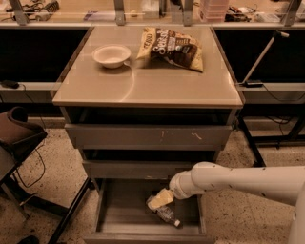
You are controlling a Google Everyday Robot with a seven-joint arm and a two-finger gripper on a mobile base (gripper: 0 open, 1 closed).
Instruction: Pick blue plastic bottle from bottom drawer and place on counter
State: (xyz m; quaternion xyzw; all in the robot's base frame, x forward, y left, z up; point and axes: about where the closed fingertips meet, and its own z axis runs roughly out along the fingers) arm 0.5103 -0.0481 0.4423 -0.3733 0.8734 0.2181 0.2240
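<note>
The bottom drawer (124,217) is pulled open below the two upper drawers. The blue plastic bottle (167,215) lies on its floor towards the right, white cap pointing to the front right. My gripper (159,199) reaches down into the drawer from the right on a white arm and sits just above the bottle's rear end, partly covering it. The beige counter (147,83) tops the cabinet.
A white bowl (111,55) and a yellow-brown snack bag (172,47) lie on the counter's far half. A dark chair (16,138) stands at the left. A cluttered worktable with metal posts (119,12) runs behind. A cane-like rod (259,59) leans at the right.
</note>
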